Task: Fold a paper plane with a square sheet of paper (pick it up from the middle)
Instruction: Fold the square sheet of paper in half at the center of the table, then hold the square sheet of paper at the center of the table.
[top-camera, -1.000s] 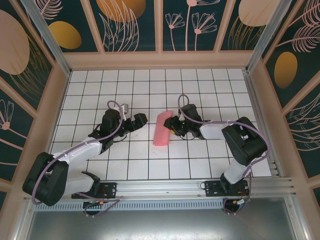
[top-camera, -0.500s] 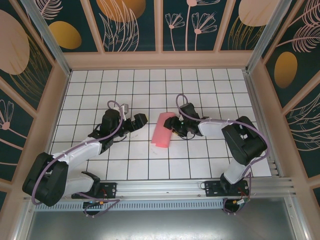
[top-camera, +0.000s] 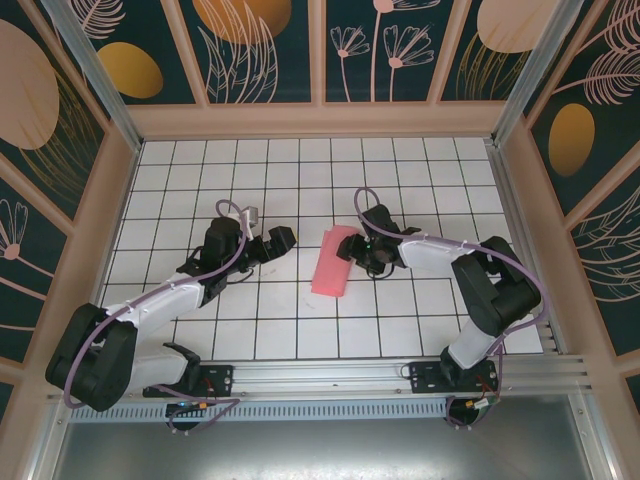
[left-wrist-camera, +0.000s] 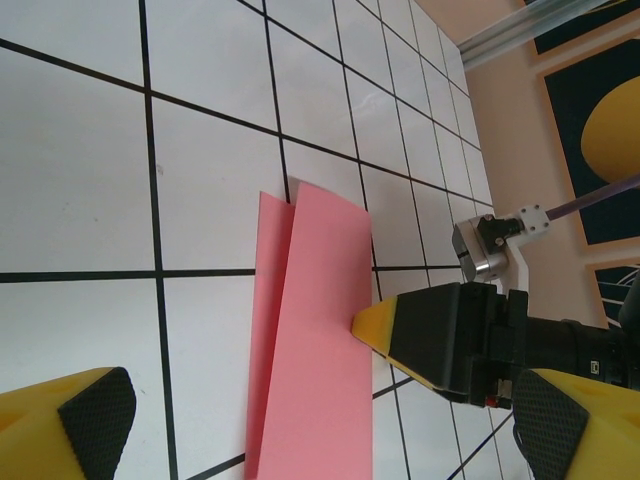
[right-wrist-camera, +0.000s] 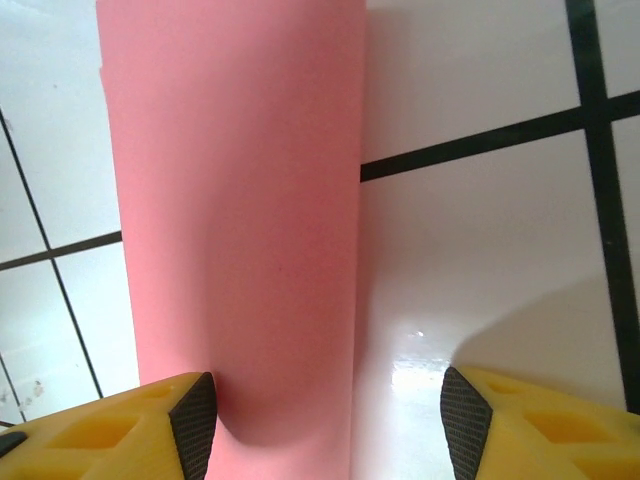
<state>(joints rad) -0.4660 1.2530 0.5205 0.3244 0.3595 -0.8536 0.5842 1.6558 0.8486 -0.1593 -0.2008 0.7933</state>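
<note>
Folded sheet of paper (top-camera: 331, 262) on worktop (top-camera: 420, 190), nudged rightward since before, edge between spread right fingers (right-wrist-camera: 150, 435); left fingers (left-wrist-camera: 95, 412) spread nearby.

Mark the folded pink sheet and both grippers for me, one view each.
square sheet of paper (top-camera: 333, 262), top view, middle of the folded pink strip.
left gripper (top-camera: 284, 240), top view, midway between its fingertips.
right gripper (right-wrist-camera: 328, 412), right wrist view, midway between its yellow fingertips.
</note>
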